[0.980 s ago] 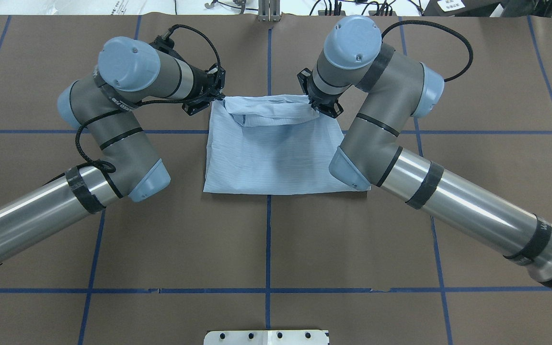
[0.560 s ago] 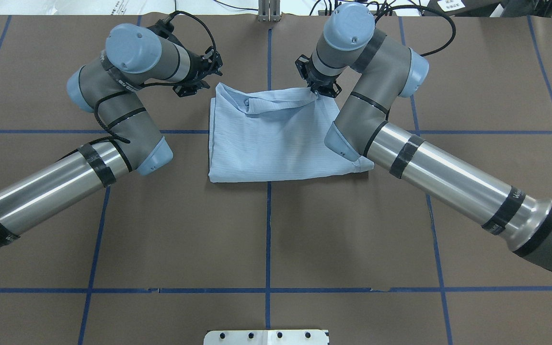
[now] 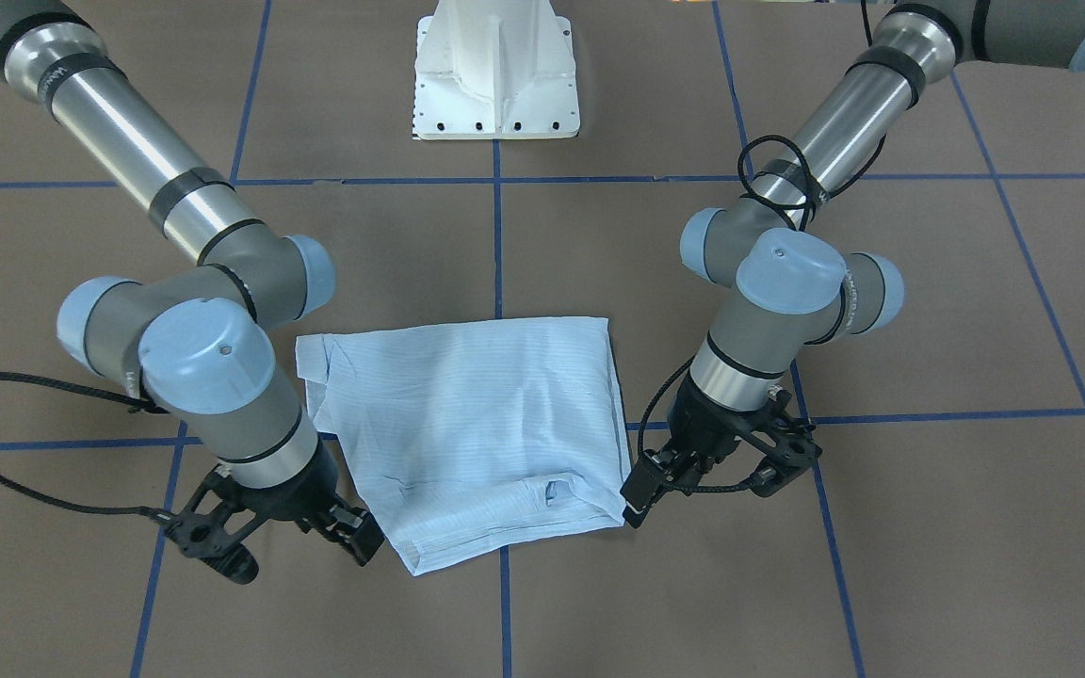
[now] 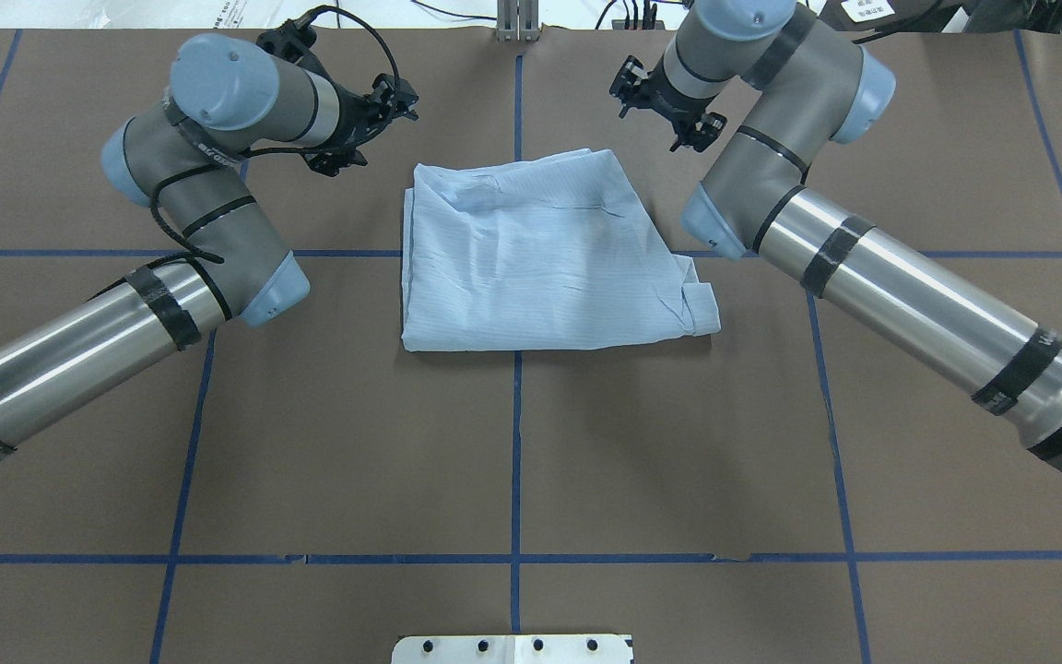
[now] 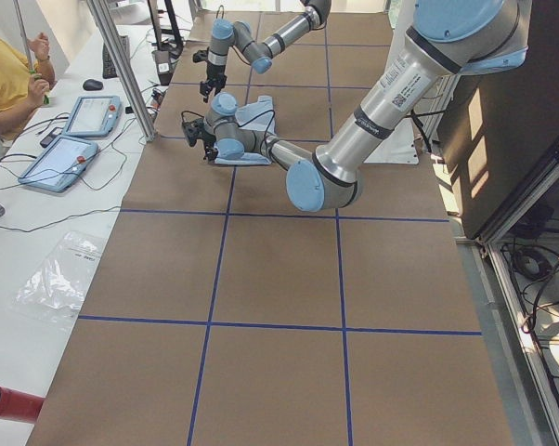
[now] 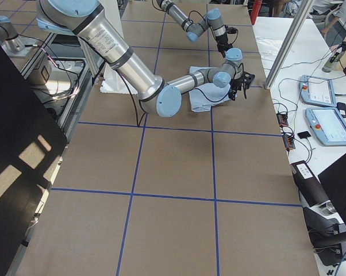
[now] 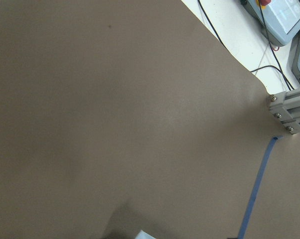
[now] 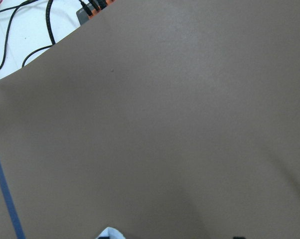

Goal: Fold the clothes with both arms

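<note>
The light blue shirt (image 4: 540,254) lies folded in a rough rectangle on the brown table, with its collar end at the far edge. It also shows in the front view (image 3: 467,414). My left gripper (image 4: 374,129) is open and empty, just off the shirt's far left corner; in the front view (image 3: 712,480) one fingertip sits close beside the cloth. My right gripper (image 4: 663,112) is open and empty, off the far right corner, and also shows in the front view (image 3: 293,546). Both wrist views show mostly bare table.
The white pedestal base (image 3: 495,85) stands at the near edge. An aluminium post (image 4: 517,23) stands at the far edge between the grippers. Blue tape lines (image 4: 515,461) grid the table. An operators' bench with tablets (image 6: 328,123) runs beyond the far edge.
Both grippers have let go of the shirt's far edge, opened and drawn back toward the table's far side. The lifted fold has dropped flat onto the shirt.
</note>
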Motion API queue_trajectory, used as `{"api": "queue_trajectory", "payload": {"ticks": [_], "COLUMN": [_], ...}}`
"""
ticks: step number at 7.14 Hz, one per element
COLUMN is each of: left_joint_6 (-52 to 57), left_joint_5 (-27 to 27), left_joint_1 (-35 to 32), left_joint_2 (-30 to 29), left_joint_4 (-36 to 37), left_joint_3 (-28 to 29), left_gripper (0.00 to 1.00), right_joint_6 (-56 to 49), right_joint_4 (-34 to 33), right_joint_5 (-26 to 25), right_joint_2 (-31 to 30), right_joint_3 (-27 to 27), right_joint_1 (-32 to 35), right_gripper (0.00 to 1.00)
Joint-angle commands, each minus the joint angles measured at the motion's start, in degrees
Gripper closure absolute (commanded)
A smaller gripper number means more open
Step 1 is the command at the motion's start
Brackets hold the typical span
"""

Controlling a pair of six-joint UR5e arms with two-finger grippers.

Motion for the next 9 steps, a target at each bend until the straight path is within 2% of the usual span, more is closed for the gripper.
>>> {"api": "queue_trajectory", "payload": {"ticks": [1, 3, 4, 5, 6, 7, 8, 9], "left_joint_6": [14.96, 29.57, 40.68, 54.37, 67.82, 76.13, 82.30, 86.37], "left_joint_5": [-4.37, -8.75, -12.35, -16.48, -20.08, -23.17, -29.29, -31.78], "left_joint_1": [-2.31, -6.60, -11.42, -17.12, -22.66, -26.46, -31.19, -33.50], "left_joint_2": [9.77, 20.58, 27.33, 32.62, 36.16, 38.54, 39.52, 39.70], "left_joint_4": [0.18, 0.44, 0.36, 0.35, 0.62, 1.84, 6.02, 9.37], "left_joint_3": [-10.07, -18.60, -21.52, -21.89, -21.64, -21.11, -21.37, -21.63], "left_gripper": [0.00, 0.00, 0.00, 0.00, 0.00, 0.00, 0.00, 0.00], "right_joint_6": [-10.62, -21.17, -28.10, -33.30, -38.05, -41.84, -48.67, -55.69], "right_joint_4": [-0.25, -0.25, -0.25, -0.16, -0.25, -0.51, -1.64, -3.04], "right_joint_5": [4.46, 9.47, 13.68, 15.11, 15.30, 15.56, 17.57, 18.20], "right_joint_2": [-6.70, -14.60, -19.69, -23.74, -27.52, -33.48, -37.97, -40.11], "right_joint_3": [3.71, 7.82, 10.81, 12.49, 14.51, 18.79, 21.10, 21.64], "right_joint_1": [4.67, 9.77, 13.45, 15.83, 18.03, 19.53, 21.90, 24.10], "right_gripper": [0.00, 0.00, 0.00, 0.00, 0.00, 0.00, 0.00, 0.00]}}
